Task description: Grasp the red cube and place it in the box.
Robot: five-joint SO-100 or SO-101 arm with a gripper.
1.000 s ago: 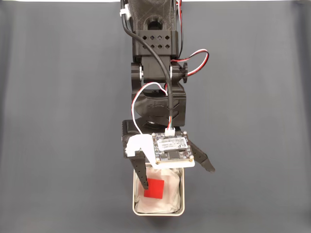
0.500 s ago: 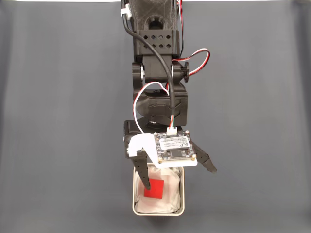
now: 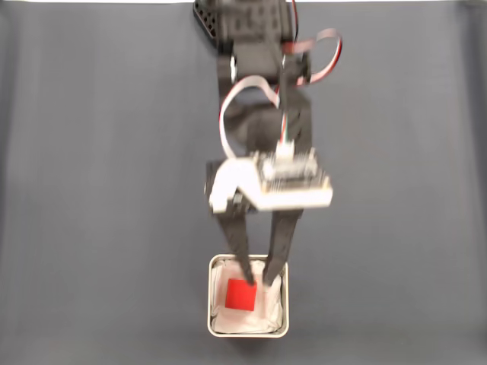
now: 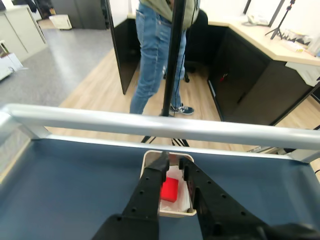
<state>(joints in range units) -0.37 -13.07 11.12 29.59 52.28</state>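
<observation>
Tabletop: dark grey-blue mat, bounded at the far edge by a silver rail in the wrist view. Beyond the rail, a wooden floor, desks and a person in jeans standing next to a black pole.

Arm: reaches down the middle of the fixed view, motion-blurred, with a small circuit board on a white bracket above the fingers.

The box: near the bottom edge of the fixed view, directly under the arm, paper lining visible inside.

Gripper: tips sit above the box's upper rim area. Fingers are drawn close, with a narrow gap between them; they pinch nothing. In the wrist view the gap frames the cube below.

The red cube: lies flat on the lining inside the box, left of centre in the fixed view, clear of both fingertips as far as the blur allows.

Judgement: the placing looks done; the step in hand is the retreat. To do it well:
- Lift straight up before any sideways swing, so neither fingertip hooks the tin's rim or drags the paper lining, which could tip the light box or flick the cube out.
- Keep the fingers at their present narrow spacing while clearing the rim; no need to widen inside the tin.
- Confirm in the wrist view that the cube stays seated once the tips are above the rim.
</observation>
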